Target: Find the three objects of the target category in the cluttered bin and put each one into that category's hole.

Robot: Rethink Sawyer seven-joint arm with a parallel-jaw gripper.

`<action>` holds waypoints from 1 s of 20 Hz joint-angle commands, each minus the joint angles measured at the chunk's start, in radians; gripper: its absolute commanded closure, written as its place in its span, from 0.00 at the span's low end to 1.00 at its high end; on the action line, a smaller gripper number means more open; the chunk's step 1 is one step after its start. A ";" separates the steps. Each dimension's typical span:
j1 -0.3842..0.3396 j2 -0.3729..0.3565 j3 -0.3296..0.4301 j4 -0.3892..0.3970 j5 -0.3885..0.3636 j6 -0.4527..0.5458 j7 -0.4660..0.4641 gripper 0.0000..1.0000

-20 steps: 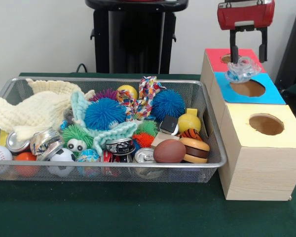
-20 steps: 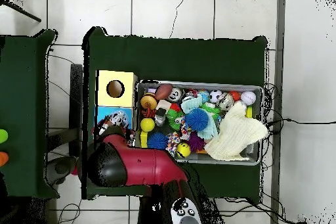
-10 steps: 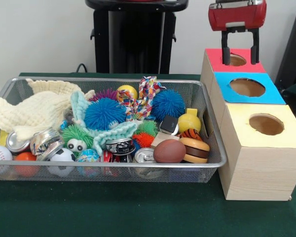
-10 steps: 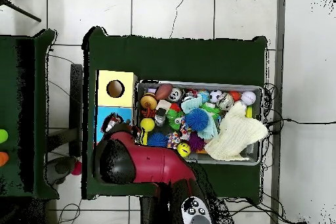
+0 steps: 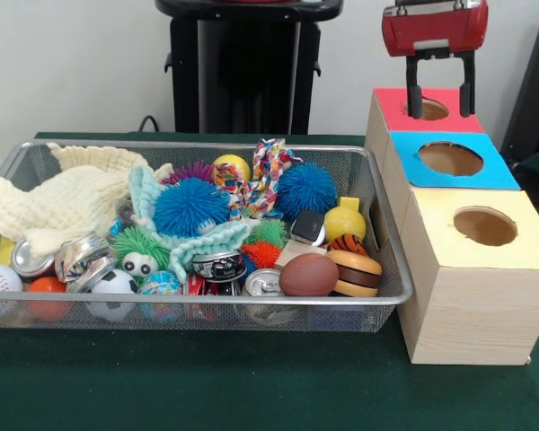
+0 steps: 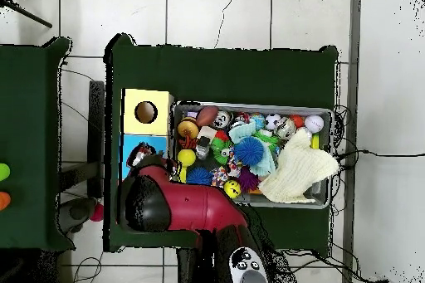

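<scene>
The gripper (image 5: 440,88) hangs empty with fingers apart over the blue hole, so the next step, by judgement, is another pick from the bin (image 5: 382,269) at its 8 o'clock.

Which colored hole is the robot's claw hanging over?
The blue hole, the middle one of the three. The gripper hangs open right above it; the red hole sits farther back and the yellow hole nearer the camera.

arm (image 6: 178,209) hiding red-topped box overhead, cream cloth (image 5: 49,202) covering bin (image 5: 377,296) items beneath
</scene>
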 commanded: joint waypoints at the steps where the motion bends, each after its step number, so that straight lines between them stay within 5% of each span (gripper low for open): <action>1: -0.012 0.023 0.036 -0.050 -0.027 0.132 0.036 0.00; 8: -0.119 0.026 0.057 -0.093 -0.102 0.226 -0.102 0.00; 20: -0.394 0.096 0.221 -0.149 -0.272 0.285 -0.220 0.00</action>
